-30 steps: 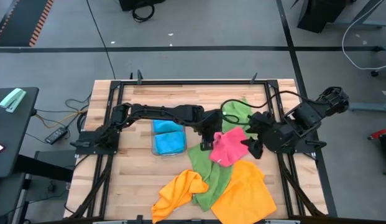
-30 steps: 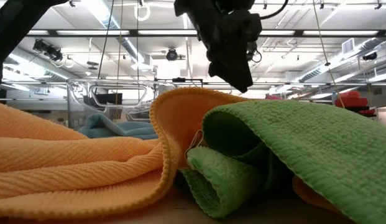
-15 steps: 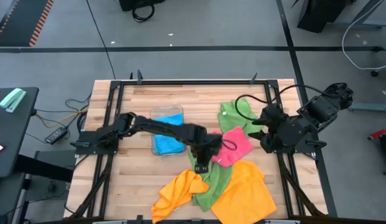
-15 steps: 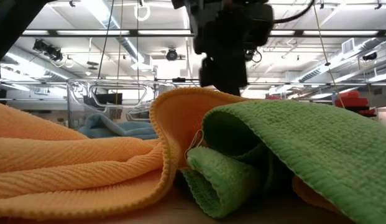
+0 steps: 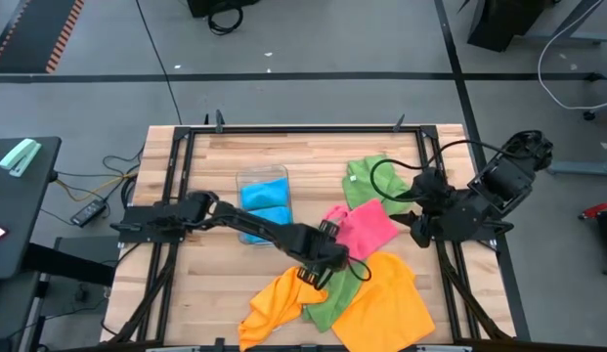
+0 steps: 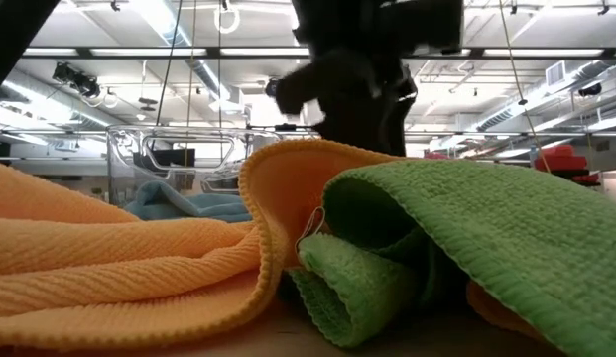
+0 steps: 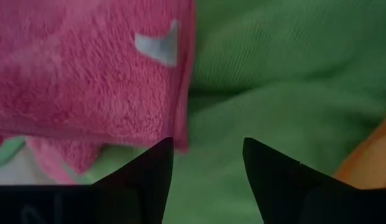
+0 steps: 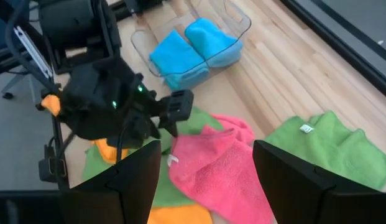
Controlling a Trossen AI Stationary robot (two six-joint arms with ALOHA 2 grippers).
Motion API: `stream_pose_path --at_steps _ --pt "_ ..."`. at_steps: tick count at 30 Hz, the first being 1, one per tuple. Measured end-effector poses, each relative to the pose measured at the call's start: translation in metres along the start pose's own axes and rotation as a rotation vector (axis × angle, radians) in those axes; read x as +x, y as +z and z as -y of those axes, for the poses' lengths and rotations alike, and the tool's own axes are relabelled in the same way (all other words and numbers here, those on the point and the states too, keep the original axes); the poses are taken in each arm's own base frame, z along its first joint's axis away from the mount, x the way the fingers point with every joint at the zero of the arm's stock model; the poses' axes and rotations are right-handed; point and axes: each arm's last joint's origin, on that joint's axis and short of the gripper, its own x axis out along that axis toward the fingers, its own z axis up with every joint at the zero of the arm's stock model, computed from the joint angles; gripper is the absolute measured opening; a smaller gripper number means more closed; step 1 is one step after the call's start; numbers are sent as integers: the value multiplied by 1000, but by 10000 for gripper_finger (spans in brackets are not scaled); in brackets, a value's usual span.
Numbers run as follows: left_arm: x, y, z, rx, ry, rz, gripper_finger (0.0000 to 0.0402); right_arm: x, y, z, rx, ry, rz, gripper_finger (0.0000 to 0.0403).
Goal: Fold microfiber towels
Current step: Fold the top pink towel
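The pink towel (image 7: pixel 87 68) is soft, fuzzy cloth with a small white tag sewn on it. The green towel (image 6: pixel 506 248) is cloth too, with a bumpy, woven look, and the orange towel (image 6: pixel 119 258) has fine ribs in it. The blue towels (image 8: pixel 193 46) look soft and sit in a tray (image 8: pixel 239 22) of clear, shiny plastic. The table (image 5: pixel 215 264) is pale wood made of smooth planks. The left gripper (image 7: pixel 205 180) has dull black fingers.

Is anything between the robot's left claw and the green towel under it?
Nothing visible. The left gripper hangs open right over the green towel, bare cloth showing between its fingers. The pink towel lies just beside that gap, not across it.
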Motion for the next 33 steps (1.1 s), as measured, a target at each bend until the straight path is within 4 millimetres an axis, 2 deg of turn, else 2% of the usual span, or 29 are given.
stream_pose_path --at_steps 6,20,25,33 --pt "1 7 10 69 165 -9 200 -3 -3 -2 28 4 24 264" --pt "2 13 -2 24 198 79 190 -3 -1 -4 49 6 58 264" --pt "6 17 0 72 185 114 189 -3 -1 -4 62 8 60 264" --pt "19 15 10 140 168 77 184 -3 -1 -4 73 9 61 264"
